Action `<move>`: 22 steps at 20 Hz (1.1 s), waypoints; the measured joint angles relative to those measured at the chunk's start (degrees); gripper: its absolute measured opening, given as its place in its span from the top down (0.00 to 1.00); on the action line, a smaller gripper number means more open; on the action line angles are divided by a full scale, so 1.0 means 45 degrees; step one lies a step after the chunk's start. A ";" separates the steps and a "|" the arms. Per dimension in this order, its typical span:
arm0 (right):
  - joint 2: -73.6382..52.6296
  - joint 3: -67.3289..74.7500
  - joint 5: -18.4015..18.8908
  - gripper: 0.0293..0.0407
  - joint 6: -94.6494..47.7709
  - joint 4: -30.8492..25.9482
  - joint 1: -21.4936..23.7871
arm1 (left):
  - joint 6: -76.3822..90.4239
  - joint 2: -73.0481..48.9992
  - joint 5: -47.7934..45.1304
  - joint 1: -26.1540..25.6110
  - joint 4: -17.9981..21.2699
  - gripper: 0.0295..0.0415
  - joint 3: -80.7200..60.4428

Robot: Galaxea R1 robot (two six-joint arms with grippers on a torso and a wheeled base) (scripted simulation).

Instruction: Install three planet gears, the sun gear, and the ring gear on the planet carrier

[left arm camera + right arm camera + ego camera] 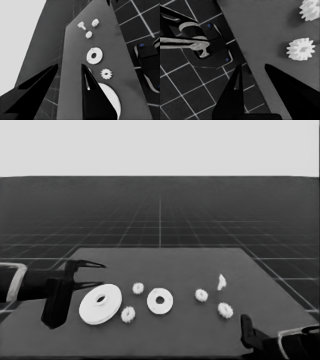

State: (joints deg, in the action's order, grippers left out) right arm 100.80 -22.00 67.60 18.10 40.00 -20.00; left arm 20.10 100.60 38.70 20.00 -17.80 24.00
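The larger round part (100, 304), the ring gear, lies at the table's left with my open left gripper (97, 274) parked just beyond its far left rim, holding nothing. In the left wrist view the gripper (69, 65) has one finger covering part of the larger round part (113, 100). The smaller round part (160, 301) (94, 55), the planet carrier, lies bare at mid-table. Two gears (138, 288) (128, 314) lie between the discs, and two more (201, 295) (225, 310) lie to the right. My right gripper (253, 66) waits open at the near right corner, close to one gear (300, 49).
A thin white piece (221, 281) (81, 25) stands beyond the right-hand gears. The right arm (252, 336) shows at the lower right corner. Dark machinery with blue lights (207, 47) sits past the table's edge. The table (165, 260) is bare along its far side.
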 joint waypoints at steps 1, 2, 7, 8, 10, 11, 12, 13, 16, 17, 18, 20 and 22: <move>0.0173 0.0674 -0.0296 1.00 -0.0042 -0.0963 -0.0689 | -0.0033 -0.0036 0.0626 -0.0900 0.0932 1.00 -0.0907; 0.0102 0.0375 -0.0172 0.87 -0.0025 -0.0567 -0.0429 | -0.0020 -0.0022 0.0377 -0.0569 0.0556 0.99 -0.0545; 0.0005 -0.0010 -0.0009 0.20 -0.0002 -0.0045 -0.0094 | -1.6557 1.0545 1.1770 -0.3914 -0.2862 0.10 0.7695; 0.0003 -0.0021 -0.0004 0.19 -0.0001 -0.0029 -0.0085 | -1.8030 1.1607 1.1212 -0.3923 -0.0846 0.16 1.0689; 0.0000 -0.0031 0.0001 0.19 0.0000 -0.0014 -0.0076 | -1.8509 1.2782 1.0614 -0.4019 0.1153 0.24 1.4319; 0.0000 -0.0033 0.0002 0.19 0.0000 -0.0010 -0.0074 | -1.8445 1.3118 1.0523 -0.4053 0.1614 0.25 1.5316; -0.0001 -0.0034 0.0003 0.19 0.0000 -0.0008 -0.0073 | -1.8360 1.3343 1.0483 -0.4074 0.1890 0.25 1.5970; -0.0001 -0.0035 0.0003 0.19 0.0000 -0.0007 -0.0072 | -1.8285 1.3491 1.0464 -0.4088 0.2055 0.25 1.6392; -0.0001 -0.0036 0.0003 0.19 0.0000 -0.0006 -0.0072 | -1.7652 1.4044 0.9616 -0.5621 0.0952 0.25 1.7947; -0.0001 -0.0036 0.0003 0.19 0.0000 -0.0006 -0.0071 | -1.7444 1.4211 0.9385 -0.5972 0.0739 0.25 1.8397; -0.0001 -0.0036 0.0003 0.19 0.0000 -0.0006 -0.0071 | -1.7305 1.4324 0.9240 -0.6159 0.0626 0.25 1.8696; -0.0001 -0.0036 0.0003 0.19 0.0000 -0.0006 -0.0071 | -1.7167 1.4437 0.9097 -0.6315 0.0529 0.25 1.8993; -0.0001 -0.0036 0.0003 0.19 0.0000 -0.0006 -0.0071 | -1.7119 1.4476 0.9047 -0.6363 0.0496 0.25 1.9097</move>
State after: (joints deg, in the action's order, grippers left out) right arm 100.80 -22.16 67.61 18.10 39.97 -20.32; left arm -56.93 165.74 79.41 -8.63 -15.57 109.93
